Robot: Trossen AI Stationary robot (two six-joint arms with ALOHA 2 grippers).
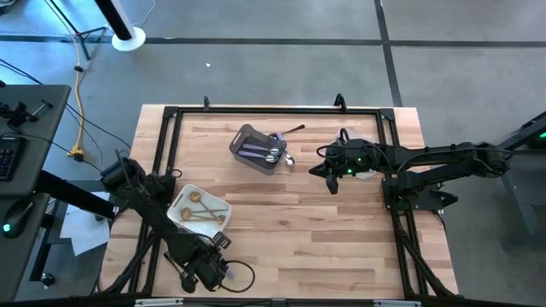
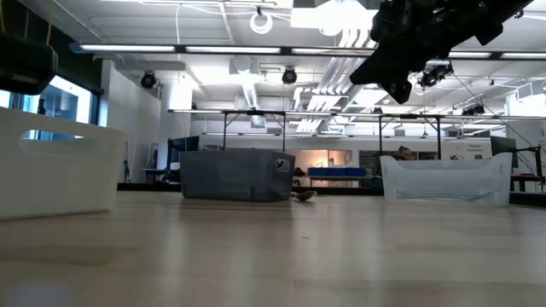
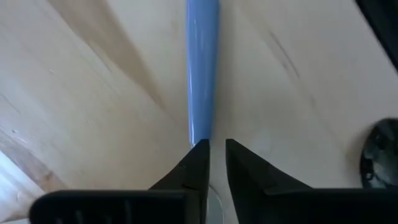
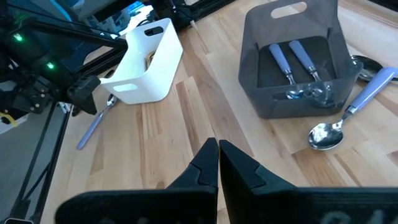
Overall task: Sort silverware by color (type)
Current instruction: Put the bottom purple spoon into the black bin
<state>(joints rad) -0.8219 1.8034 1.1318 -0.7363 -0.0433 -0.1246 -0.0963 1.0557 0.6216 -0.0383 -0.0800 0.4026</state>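
Left wrist view shows your left gripper (image 3: 214, 155) barely parted above a lilac-handled utensil (image 3: 202, 68) beside the white tray (image 1: 181, 215) (right gripper (image 4: 217, 155) closed, idle): it could slip out.

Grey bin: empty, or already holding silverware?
Holding some. The grey bin has two lilac-handled pieces lying inside; another lilac-handled spoon lies outside beside it.

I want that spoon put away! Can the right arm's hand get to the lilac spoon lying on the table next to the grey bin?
Probably yes. The right hand hangs above bare wood, and the lilac-handled spoon lies in the open beside the grey bin, with nothing between them. Its fingers are shut, so they must open first.
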